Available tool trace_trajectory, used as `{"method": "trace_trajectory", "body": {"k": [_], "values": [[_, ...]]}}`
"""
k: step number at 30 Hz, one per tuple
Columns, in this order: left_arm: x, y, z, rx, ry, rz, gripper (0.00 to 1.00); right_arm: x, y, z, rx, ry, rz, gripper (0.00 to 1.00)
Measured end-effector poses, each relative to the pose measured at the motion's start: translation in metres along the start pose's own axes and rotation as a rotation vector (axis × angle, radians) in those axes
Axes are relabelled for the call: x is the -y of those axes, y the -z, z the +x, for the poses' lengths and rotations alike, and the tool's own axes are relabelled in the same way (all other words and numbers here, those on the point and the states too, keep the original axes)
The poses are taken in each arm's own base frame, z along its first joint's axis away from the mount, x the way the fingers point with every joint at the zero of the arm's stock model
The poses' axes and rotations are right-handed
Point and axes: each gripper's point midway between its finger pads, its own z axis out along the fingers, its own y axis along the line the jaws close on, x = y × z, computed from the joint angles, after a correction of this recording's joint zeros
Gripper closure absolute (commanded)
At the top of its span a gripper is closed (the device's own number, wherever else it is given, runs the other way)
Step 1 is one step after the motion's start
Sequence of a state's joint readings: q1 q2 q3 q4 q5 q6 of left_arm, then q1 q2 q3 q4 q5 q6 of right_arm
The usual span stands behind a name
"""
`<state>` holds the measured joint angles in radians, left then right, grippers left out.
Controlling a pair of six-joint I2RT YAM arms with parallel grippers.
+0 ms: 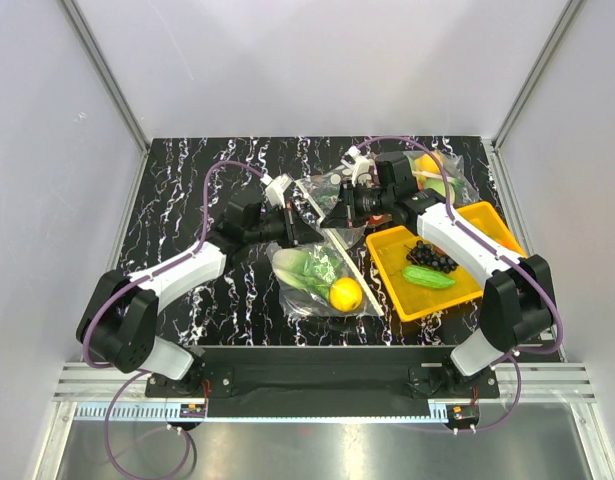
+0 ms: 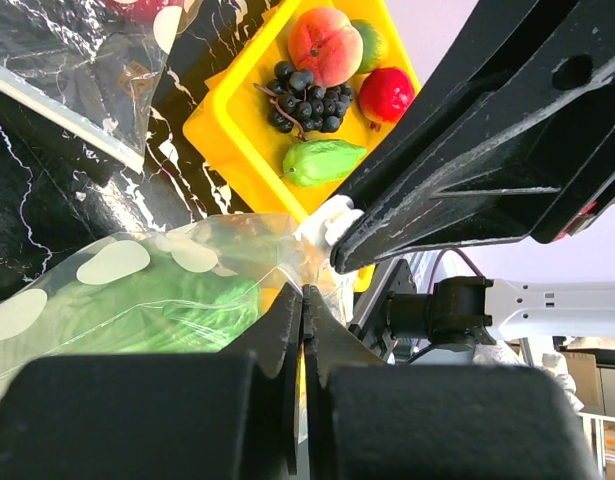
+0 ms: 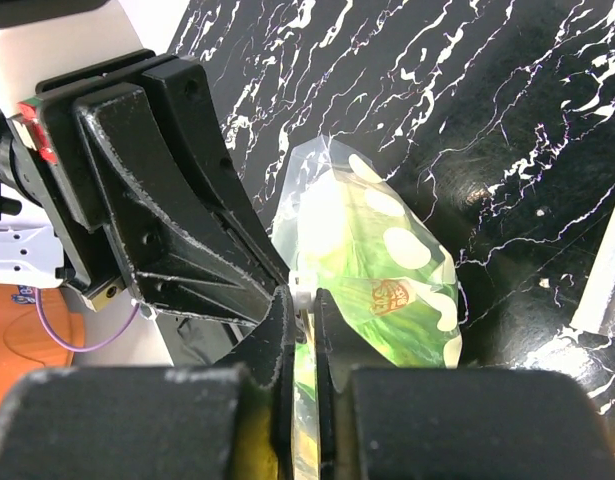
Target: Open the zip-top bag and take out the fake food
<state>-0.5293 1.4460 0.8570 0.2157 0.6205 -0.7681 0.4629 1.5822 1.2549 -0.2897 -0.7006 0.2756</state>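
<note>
Both arms are meeting over the middle of the desk (image 1: 187, 200), each taking one side of the mouth of the bag (image 1: 322, 280) — set up, I'd judge, for peeling the zip apart. The bag is held up just left of the tray (image 1: 487, 225), holding the lemon (image 1: 346, 293) and lettuce (image 1: 309, 268). The left fingers (image 2: 279, 330) are clenching on clear plastic. The right fingers (image 3: 277, 325) are clamping on a white tab (image 3: 303, 297) — no gap in either.
</note>
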Motion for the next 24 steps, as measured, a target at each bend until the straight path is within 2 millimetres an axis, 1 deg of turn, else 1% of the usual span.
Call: {"method": "trace_trajectory", "body": {"k": [1,3,4,5,8,14,16,18,19,21,22,24], "values": [[-0.0001,0.0000,0.0001,0.000,-0.002,0.000,0.79,0.0000,0.0000,0.0000,0.000,0.000,0.000,0.98],[0.0001,0.0001,0.0006,-0.003,-0.008,0.002,0.63,-0.0001,0.0000,0.0000,0.000,0.000,0.000,0.98],[-0.0001,0.0001,0.0010,-0.005,-0.010,0.002,0.59,-0.0001,0.0000,0.0000,0.000,0.000,0.000,0.99],[-0.0003,0.0001,0.0015,-0.006,-0.014,0.002,0.51,-0.0001,0.0000,0.0000,0.000,0.000,0.000,0.99],[-0.0012,0.0002,0.0021,-0.009,-0.026,0.000,0.46,-0.0003,0.0000,0.0001,-0.001,-0.002,-0.001,0.99],[-0.0017,-0.0012,0.0004,-0.016,-0.050,-0.004,0.45,-0.0042,0.0008,0.0031,-0.005,-0.019,-0.021,0.99],[-0.0010,-0.0037,-0.0022,-0.018,-0.060,-0.001,0.54,-0.0057,0.0017,0.0053,-0.007,-0.032,-0.026,0.99],[0.0003,-0.0054,-0.0028,-0.028,-0.067,0.008,0.70,-0.0057,0.0021,0.0052,-0.001,-0.035,-0.025,0.98],[0.0011,-0.0062,-0.0026,-0.034,-0.071,0.013,0.84,-0.0051,0.0021,0.0047,0.002,-0.038,-0.022,0.98],[0.0026,-0.0075,-0.0001,-0.047,-0.078,0.020,0.93,-0.0040,0.0019,0.0044,0.006,-0.042,-0.017,0.98],[0.0021,-0.0076,0.0006,-0.050,-0.080,0.019,1.00,-0.0044,0.0022,0.0047,0.006,-0.046,-0.018,0.98],[0.0009,-0.0083,0.0011,-0.052,-0.080,0.019,1.00,-0.0059,0.0031,0.0062,0.005,-0.050,-0.020,0.98]]}}
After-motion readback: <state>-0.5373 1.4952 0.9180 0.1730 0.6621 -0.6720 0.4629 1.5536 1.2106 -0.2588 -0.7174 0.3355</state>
